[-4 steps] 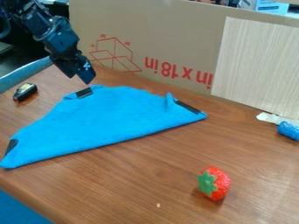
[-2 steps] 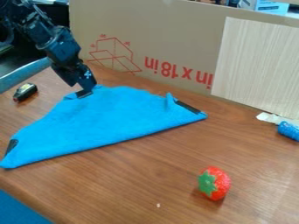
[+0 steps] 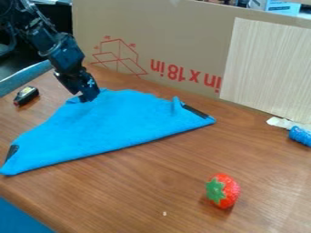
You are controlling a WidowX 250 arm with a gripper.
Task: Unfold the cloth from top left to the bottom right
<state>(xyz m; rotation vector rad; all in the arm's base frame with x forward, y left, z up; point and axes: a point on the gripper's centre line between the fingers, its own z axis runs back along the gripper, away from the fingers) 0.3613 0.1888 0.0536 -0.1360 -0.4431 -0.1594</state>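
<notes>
Securing the folded blue cloth [image 3: 112,123] seems current; black two-finger gripper [image 3: 89,97]: closure indeterminable. Next, draw corner toward bottom right.

The gripper [image 3: 90,97] is at the blue cloth's [image 3: 115,123] 11 o'clock edge; a strawberry [image 3: 229,191] lies toward 4 o'clock from the cloth, on the wooden table [image 3: 146,182].

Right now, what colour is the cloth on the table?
The cloth is bright blue, seen best in the camera view.
</notes>
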